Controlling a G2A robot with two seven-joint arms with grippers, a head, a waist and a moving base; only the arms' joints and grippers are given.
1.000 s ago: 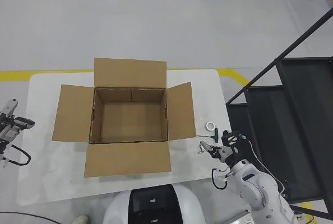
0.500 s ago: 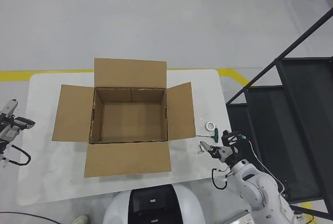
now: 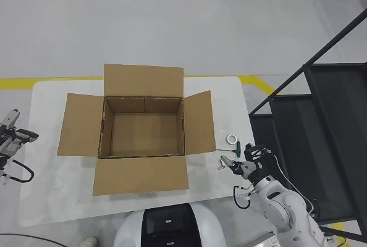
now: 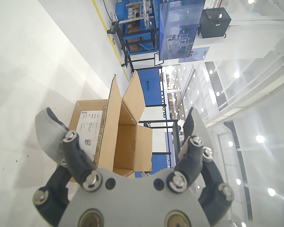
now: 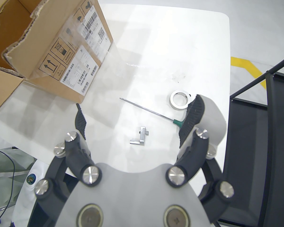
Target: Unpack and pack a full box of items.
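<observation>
An open cardboard box stands in the middle of the white table, all flaps folded out and its inside bare. Right of it lie a white ring and a thin hex key with a green handle. The right wrist view shows the ring, the hex key and a small metal bracket. My right gripper hovers open just above these parts, with the bracket between its fingers' line. My left gripper is open beyond the table's left edge, facing the box.
A black metal stair frame stands close to the table's right edge, near the right arm. A yellow floor line runs behind the table. The box's folded-out flaps stick out on each side.
</observation>
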